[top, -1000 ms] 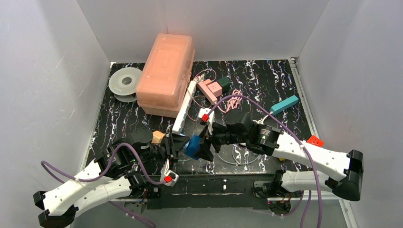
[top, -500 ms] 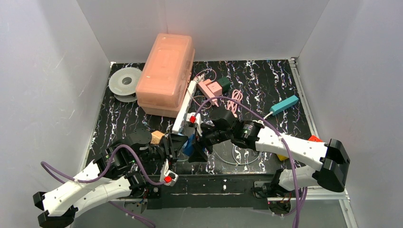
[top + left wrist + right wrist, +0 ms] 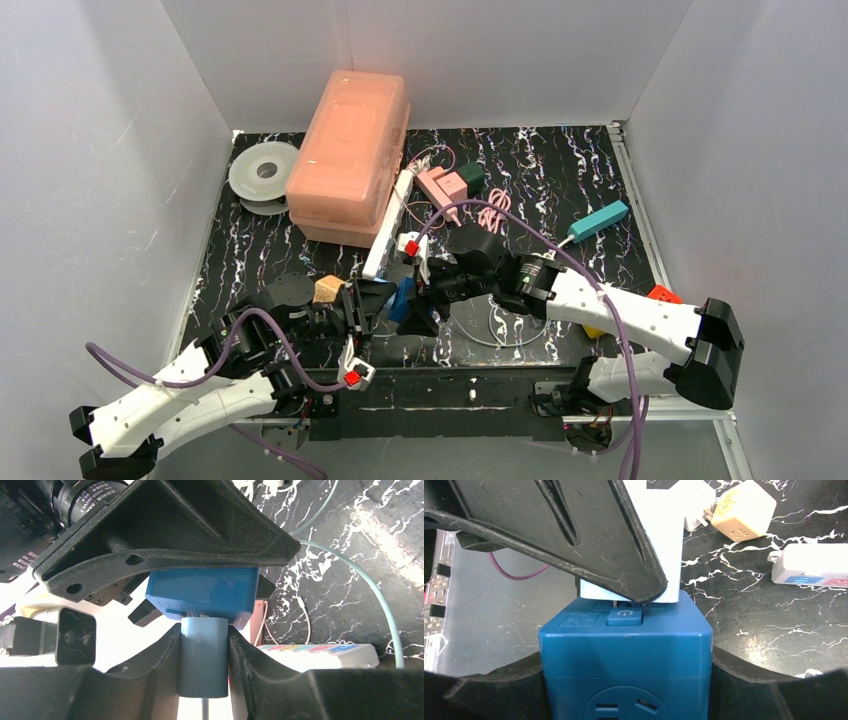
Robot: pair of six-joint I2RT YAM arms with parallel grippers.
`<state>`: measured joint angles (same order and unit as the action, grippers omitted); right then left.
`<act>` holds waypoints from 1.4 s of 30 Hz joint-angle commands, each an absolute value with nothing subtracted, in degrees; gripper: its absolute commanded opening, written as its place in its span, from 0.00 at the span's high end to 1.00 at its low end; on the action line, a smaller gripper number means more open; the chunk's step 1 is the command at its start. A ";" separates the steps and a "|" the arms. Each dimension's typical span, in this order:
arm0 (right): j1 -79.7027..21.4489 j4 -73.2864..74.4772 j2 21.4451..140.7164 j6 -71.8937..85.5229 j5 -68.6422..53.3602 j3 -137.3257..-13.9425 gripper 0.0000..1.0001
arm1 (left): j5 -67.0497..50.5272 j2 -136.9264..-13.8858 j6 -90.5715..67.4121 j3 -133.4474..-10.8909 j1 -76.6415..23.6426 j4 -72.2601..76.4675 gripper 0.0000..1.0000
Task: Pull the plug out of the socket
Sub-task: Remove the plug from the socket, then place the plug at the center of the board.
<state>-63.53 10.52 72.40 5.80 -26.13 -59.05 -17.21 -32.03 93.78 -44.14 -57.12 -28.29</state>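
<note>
Left wrist view: left gripper (image 3: 203,632) is clamped on the plug (image 3: 203,665), which is seated in the blue socket (image 3: 205,592). Right gripper (image 3: 628,652) brackets the socket, likely to brace it for an opposing pull. Can't tell if it's gripping firmly.

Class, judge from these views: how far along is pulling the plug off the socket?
Done: the left gripper is clamped on the pale plug. In hand: the right gripper brackets the blue socket; a firm grip is unclear. Left: the pull itself; the plug sits in the socket, only a sliver of pin showing.
</note>
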 commanded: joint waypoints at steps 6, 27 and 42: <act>-63.64 13.55 63.36 5.72 -29.01 -58.02 0.99 | -17.71 -31.29 98.27 -43.51 -57.26 -30.50 1.00; -64.18 22.82 46.74 16.93 -3.39 -48.60 0.99 | -0.97 -38.98 84.78 -44.49 -57.26 -22.82 1.00; -29.68 45.64 42.08 43.48 19.60 -47.90 0.99 | 5.01 -47.32 45.79 -46.08 -46.50 -43.00 1.00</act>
<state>-35.77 39.13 43.40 34.11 13.78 -48.27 2.37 -47.09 55.88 -49.39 -48.27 -40.97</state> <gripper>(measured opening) 0.697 0.314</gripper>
